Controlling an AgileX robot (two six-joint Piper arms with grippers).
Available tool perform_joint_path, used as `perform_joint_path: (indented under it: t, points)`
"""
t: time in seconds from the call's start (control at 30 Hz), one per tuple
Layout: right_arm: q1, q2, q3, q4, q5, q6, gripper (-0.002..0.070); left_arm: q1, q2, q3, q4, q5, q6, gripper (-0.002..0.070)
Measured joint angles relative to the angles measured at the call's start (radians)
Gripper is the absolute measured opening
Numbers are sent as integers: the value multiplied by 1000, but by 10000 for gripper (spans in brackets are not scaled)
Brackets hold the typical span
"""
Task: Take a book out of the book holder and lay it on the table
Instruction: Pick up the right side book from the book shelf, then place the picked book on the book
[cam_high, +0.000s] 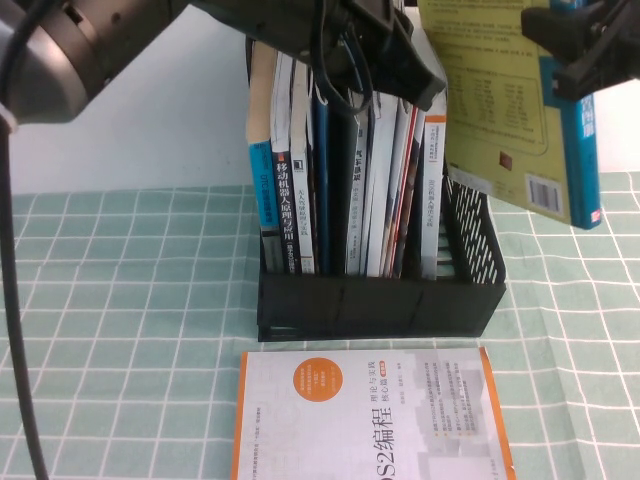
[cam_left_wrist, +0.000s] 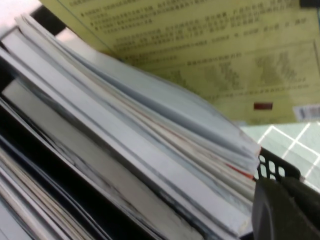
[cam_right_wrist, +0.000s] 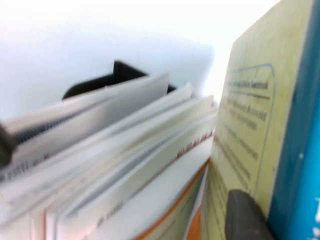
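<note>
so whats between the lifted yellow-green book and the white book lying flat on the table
In the high view, the right end of the book holder and bare table lie between the book, raised by the right end effector, and the white book.

Bare mint-green gridded table (cam_high: 120, 330) left of the black plastic book holder (cam_high: 380, 305); white orange-edged book (cam_high: 365, 415) blocks the near side.

A: Any readable text?
B: "S2编程" runs along the white book (cam_high: 370, 420) lying at the worktop's near edge.
A: And the yellow-green book (cam_high: 500, 110)?
B: A barcode; its print is illegible.
</note>
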Motion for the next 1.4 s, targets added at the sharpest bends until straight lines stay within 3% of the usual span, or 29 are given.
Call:
perform_joint_path:
  t: [0.3, 0.5, 0.67, 0.9, 1.13, 1.4]
  points:
    - [-31, -100, -65, -126, 223, 110, 218, 0, -16, 2, 0, 62, -15, -3]
    - [-31, -178, -131, -362, 459, 276, 216, 0, -88, 2, 26, 106, -56, -3]
    - [-20, -217, -189, -505, 601, 359, 216, 0, -183, 2, 31, 251, -110, -3]
    - [-11, -238, -211, -546, 767, 413, 216, 0, -366, 2, 120, 350, -234, -3]
    - [108, -284, -211, -663, 827, 498, 216, 0, -565, 2, 142, 394, -310, -3]
    - [401, -251, -214, -1013, 709, 618, 216, 0, -734, 92, 92, 396, -362, -3]
